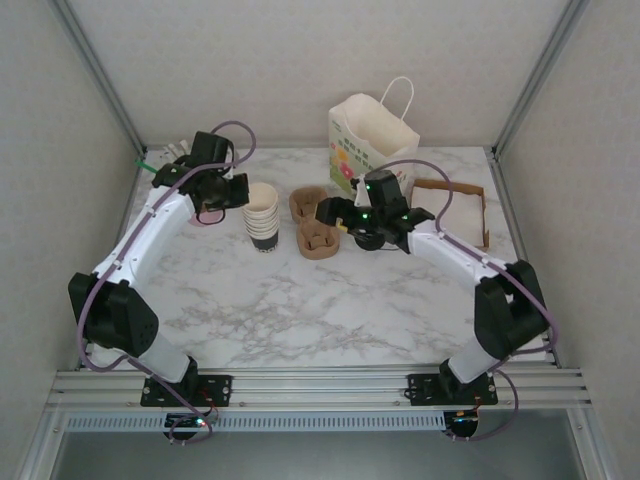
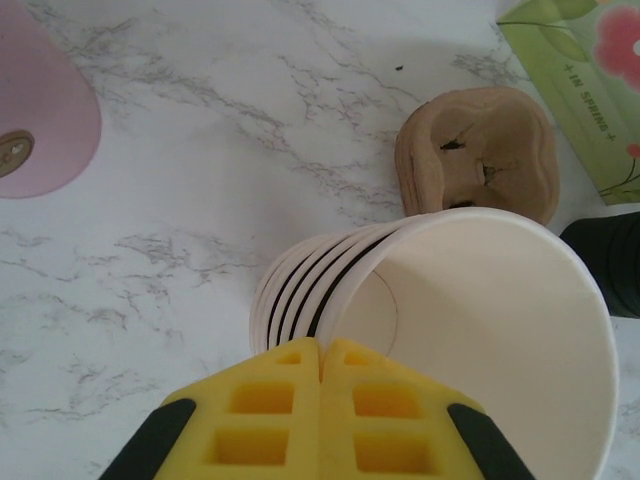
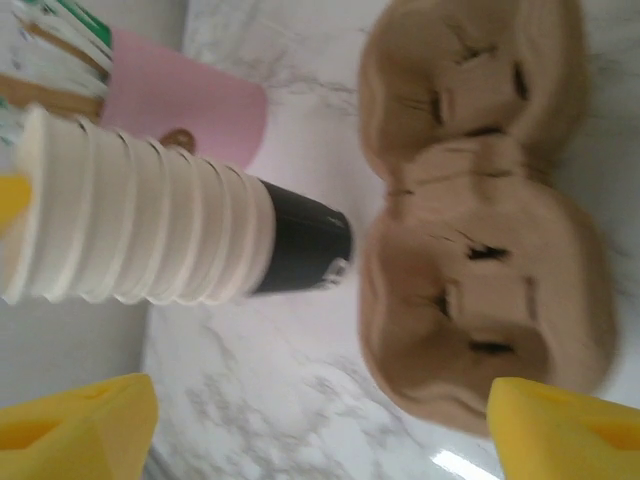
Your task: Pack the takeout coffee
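Item: lidded coffee cup. Location uncertain. A dark round shape (image 1: 368, 240) under the right wrist, just beside the carrier, may be it or a pile of spare lids; it is too hidden to tell.
Item: stack of lidless cups (image 1: 262, 217). Upright on the marble table (image 1: 300, 300), left of the carrier.
Item: brown pulp carrier (image 1: 318, 240). Two wells, both empty. It lies between the cup stack and the right arm.
Item: paper bag (image 1: 372, 135). Upright at the back of the table, mouth open, handle up. No contents can be made out.
Item: pink object (image 1: 210, 215). On the table beneath the left arm; kind unclear.
Item: cardboard tray (image 1: 484, 215). Far right, apart from the rest.
Item: left gripper (image 2: 320, 400). Fingers pressed together on the rim of the cup stack.
Item: right gripper (image 3: 325, 425). Fingers spread wide, holding nothing, facing the carrier with the cup stack beyond.
Status, as judged: early. The carrier is unfilled and the bag looks unloaded. Remaining: take up the coffee, seat it in a well or in the bag, and release.
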Robot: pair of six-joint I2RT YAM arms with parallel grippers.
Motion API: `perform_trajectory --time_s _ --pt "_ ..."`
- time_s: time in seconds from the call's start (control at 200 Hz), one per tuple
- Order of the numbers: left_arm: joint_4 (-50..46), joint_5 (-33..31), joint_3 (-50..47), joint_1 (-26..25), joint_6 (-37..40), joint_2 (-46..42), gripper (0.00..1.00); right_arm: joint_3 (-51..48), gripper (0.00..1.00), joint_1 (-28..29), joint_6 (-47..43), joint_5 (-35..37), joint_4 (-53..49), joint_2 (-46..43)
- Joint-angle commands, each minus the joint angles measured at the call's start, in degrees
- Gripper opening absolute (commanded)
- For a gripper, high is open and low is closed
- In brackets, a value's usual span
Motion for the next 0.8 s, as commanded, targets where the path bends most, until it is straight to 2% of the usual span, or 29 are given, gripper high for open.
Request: perform_trajectory --time_s 0.0,0.23,0.506,0.791 --pt "1.8 1.9 -0.8 1.0 -0.1 -2.5 0.0 3.5 0.79 0.6 7.4 -7.2 10.5 4.2" --pt "2.9 3.6 -2.8 2.7 0.0 -3.2 0.0 8.8 0.67 2.7 12.0 -10.7 15.6 12.1" --pt "3.4 4.5 -3.2 3.4 -0.1 -3.4 0.0 13.0 0.66 5.0 15.3 -13.8 19.4 18.1" --pt "3.8 4.7 -3.4 3.6 -0.1 -3.1 0.0 13.7 0.64 5.8 17.3 -15.1 21.8 20.2"
